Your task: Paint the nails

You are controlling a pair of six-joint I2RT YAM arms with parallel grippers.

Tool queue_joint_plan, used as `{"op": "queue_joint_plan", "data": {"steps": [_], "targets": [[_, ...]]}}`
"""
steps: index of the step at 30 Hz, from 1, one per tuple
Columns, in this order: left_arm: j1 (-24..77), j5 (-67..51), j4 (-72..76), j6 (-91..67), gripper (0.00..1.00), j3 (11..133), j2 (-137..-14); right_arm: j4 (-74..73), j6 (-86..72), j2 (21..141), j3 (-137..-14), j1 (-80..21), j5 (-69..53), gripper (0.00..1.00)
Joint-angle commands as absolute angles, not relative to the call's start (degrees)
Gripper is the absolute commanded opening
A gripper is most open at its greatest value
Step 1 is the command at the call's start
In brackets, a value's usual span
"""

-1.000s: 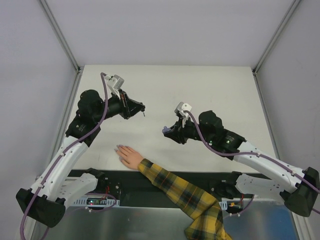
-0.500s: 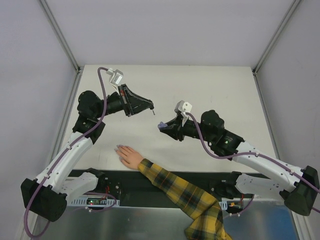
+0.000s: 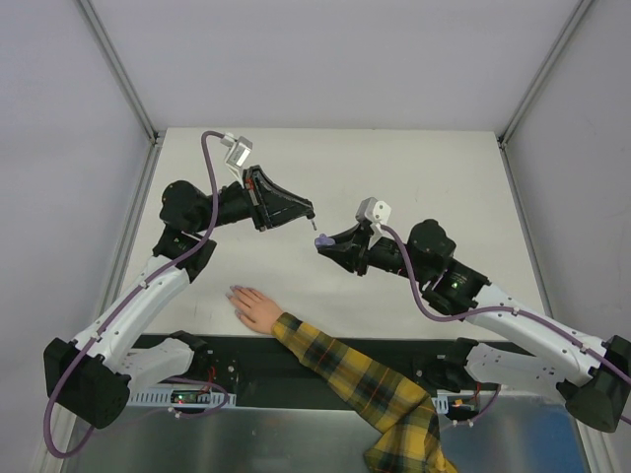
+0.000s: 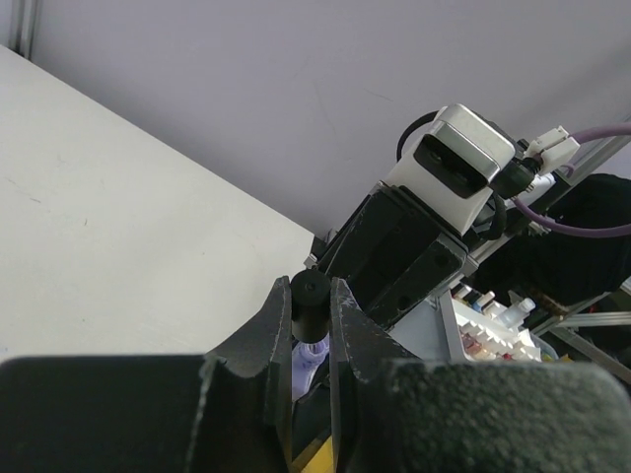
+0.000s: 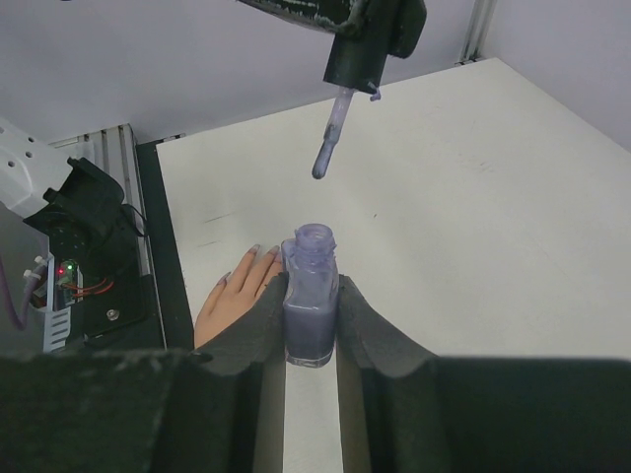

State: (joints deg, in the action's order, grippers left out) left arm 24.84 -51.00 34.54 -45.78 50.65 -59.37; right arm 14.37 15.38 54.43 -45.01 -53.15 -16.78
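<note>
The peach mannequin hand (image 3: 254,308) with a yellow-and-black plaid sleeve (image 3: 365,386) lies palm down at the table's near edge. Its pale lilac-grey nails (image 3: 235,292) point left and away; they also show in the right wrist view (image 5: 254,252). My right gripper (image 3: 322,241) is shut on the open purple polish bottle (image 5: 311,294) and holds it upright above the table. My left gripper (image 3: 308,210) is shut on the black cap (image 4: 311,304), whose brush (image 5: 329,146) hangs just above the bottle's mouth.
A rack of small bottles (image 4: 493,330) shows behind the right arm in the left wrist view. A black strip with electronics (image 3: 187,379) runs along the table's near edge. Pale walls stand on three sides.
My left gripper has moved right with the cap and brush, toward the bottle. My right gripper has turned and shifted a little, keeping the bottle under the brush.
</note>
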Motion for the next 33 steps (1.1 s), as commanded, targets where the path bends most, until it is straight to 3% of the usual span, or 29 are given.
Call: {"op": "queue_joint_plan", "data": {"steps": [1, 33], "targets": [[25.3, -53.1, 38.8, -44.0, 0.00, 51.0, -58.5, 19.2, 16.2, 54.5, -46.2, -53.3, -16.9, 0.00], [25.3, -54.1, 39.0, -43.9, 0.00, 48.7, -58.5, 19.9, 15.4, 56.7, -49.0, -53.6, -18.4, 0.00]]}}
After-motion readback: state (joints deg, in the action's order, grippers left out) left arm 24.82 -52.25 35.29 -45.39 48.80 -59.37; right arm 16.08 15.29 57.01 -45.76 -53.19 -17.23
